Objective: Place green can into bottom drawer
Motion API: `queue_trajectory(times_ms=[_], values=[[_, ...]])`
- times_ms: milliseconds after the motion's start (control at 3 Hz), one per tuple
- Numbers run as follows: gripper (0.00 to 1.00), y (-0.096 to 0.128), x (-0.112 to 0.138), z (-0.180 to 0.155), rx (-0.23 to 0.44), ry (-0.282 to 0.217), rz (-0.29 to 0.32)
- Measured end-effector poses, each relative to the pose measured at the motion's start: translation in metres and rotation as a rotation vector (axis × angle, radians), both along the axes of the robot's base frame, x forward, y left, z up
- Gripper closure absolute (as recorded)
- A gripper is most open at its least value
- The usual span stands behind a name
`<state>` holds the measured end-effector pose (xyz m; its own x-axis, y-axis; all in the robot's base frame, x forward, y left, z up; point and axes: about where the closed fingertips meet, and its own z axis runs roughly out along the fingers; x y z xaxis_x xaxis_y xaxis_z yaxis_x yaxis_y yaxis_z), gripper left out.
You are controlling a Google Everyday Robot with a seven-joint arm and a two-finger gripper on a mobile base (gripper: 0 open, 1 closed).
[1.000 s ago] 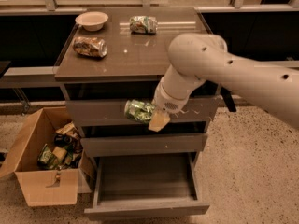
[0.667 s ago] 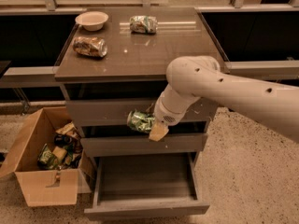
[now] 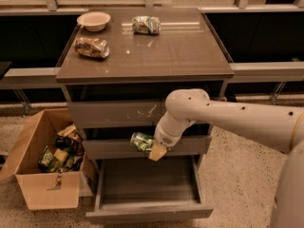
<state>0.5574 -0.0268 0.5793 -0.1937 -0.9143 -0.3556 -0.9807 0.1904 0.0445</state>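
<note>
Gripper (image 3: 152,148) lower — green can (image 3: 141,141) gripped, axis horizontal, above open bottom drawer (image 3: 147,185)

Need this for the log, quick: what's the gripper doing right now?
Gripper: closed on the green can, in front of the middle drawer front, above the open bottom drawer.

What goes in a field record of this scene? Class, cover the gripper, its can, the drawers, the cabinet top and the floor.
gripper: two-finger gripper, before the middle drawer front, shut on the can
held: dark green dented drink can, over the open drawer
drawer: grey-brown bottom drawer, pulled open
top: white bowl, pale green-and-white can, brown-orange can on brown cabinet top
floor: open cardboard box, left
</note>
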Motion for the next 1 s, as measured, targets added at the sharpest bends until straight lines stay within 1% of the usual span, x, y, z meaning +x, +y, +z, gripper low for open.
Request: queue_trajectory(times_ms=[333,667,1000], values=[[1.0,0.004,-0.002,-0.054,0.038,0.075,-0.015],[1.0,0.004,-0.002,-0.057,0.035,0.071,-0.013],[1.0,0.002,-0.004,-0.094,0.002,0.015,0.013]])
